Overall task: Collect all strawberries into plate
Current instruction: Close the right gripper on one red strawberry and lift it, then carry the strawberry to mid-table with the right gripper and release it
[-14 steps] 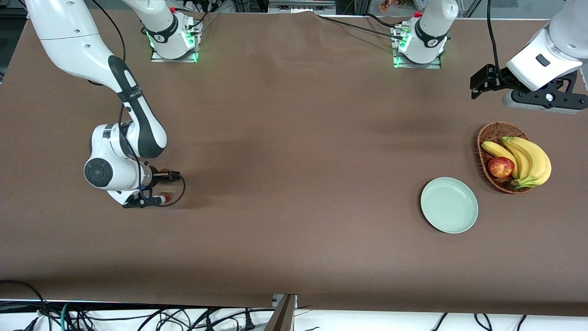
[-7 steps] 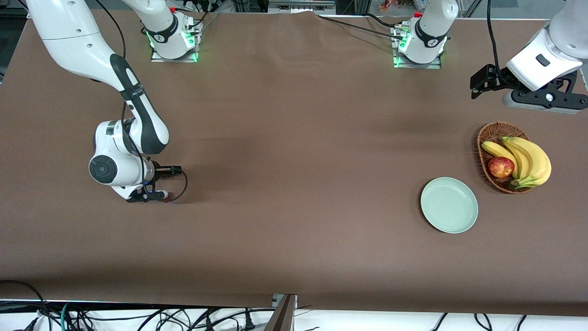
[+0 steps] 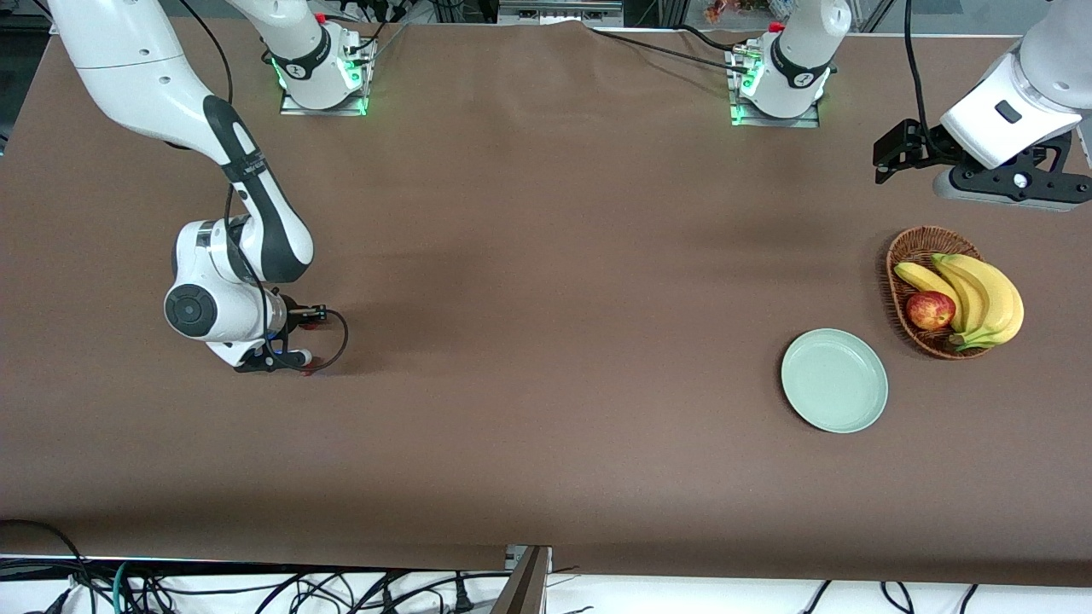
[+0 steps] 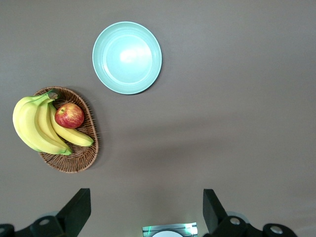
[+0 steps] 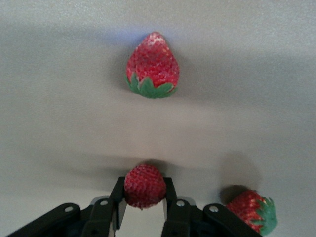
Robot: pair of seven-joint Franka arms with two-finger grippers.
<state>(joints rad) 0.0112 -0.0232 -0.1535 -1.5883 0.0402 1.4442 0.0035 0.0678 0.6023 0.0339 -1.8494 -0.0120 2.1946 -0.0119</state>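
Table (image 3: 546, 341) is spanned end to end by the coming carry: the plate (image 3: 834, 380) lies bare toward the left arm's end, just beside the basket (image 3: 917, 247) of bananas (image 3: 981, 294) and an apple (image 3: 930, 310), while the strawberries are all at the right arm's end, well apart from it. The left gripper (image 4: 145, 212) is held wide open, waiting above the basket. The right gripper (image 5: 144, 200) is seen down at the tabletop, shut on one strawberry (image 5: 144, 185); a second strawberry (image 5: 152, 65) and a third strawberry (image 5: 249, 208) are left lying near it.
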